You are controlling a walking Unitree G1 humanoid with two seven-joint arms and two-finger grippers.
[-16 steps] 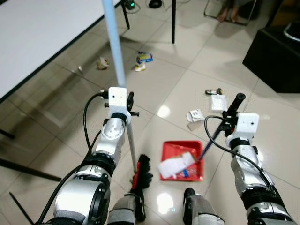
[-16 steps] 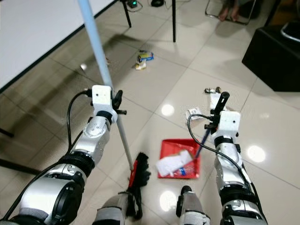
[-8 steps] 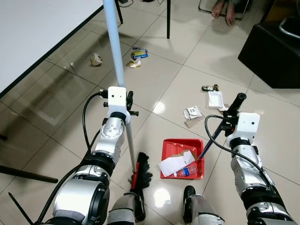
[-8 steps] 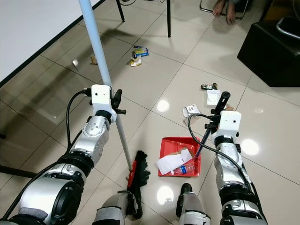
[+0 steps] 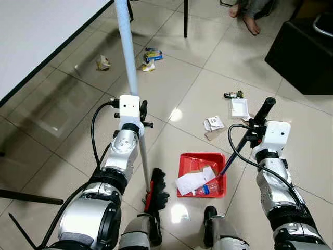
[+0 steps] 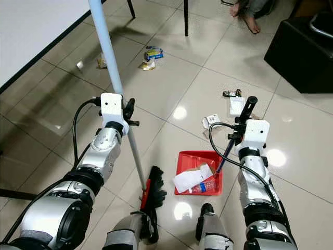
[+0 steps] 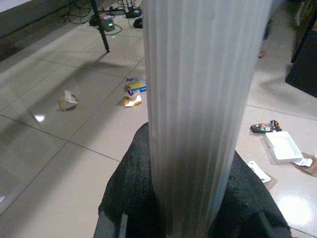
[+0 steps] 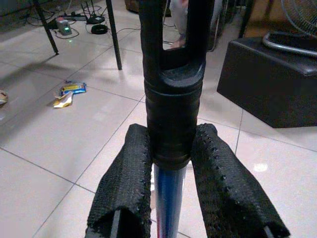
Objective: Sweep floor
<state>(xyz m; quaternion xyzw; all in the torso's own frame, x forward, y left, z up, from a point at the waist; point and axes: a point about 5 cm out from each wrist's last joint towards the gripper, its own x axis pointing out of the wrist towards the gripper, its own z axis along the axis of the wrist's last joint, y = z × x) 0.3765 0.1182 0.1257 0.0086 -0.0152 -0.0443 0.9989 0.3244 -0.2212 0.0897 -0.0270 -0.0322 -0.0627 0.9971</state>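
My left gripper (image 5: 141,115) is shut on the pale blue broom handle (image 5: 125,49); its red and black brush head (image 5: 156,191) rests on the tiles by my feet. In the left wrist view the ribbed handle (image 7: 198,114) stands between the black fingers (image 7: 129,198). My right gripper (image 5: 256,129) is shut on the dustpan handle (image 8: 171,99), black grip above a blue shaft. The red dustpan (image 5: 202,174) lies flat on the floor, holding crumpled white paper (image 5: 195,182) and a small bottle. Loose litter lies ahead: a white wrapper (image 5: 213,123), a white box (image 5: 240,108), a small dark item (image 5: 232,95).
More litter lies farther off: a yellow and blue packet (image 5: 151,54) and a crumpled carton (image 5: 103,63). A white table (image 5: 36,31) runs along the left, with black legs (image 5: 186,18) behind. A black box (image 5: 299,52) stands at the right. A person's bare feet (image 5: 244,10) show at the top.
The whole picture has shifted slightly as the camera moved; litter sits a bit higher in view. Both grippers keep their holds, and the dustpan with its contents looks the same.
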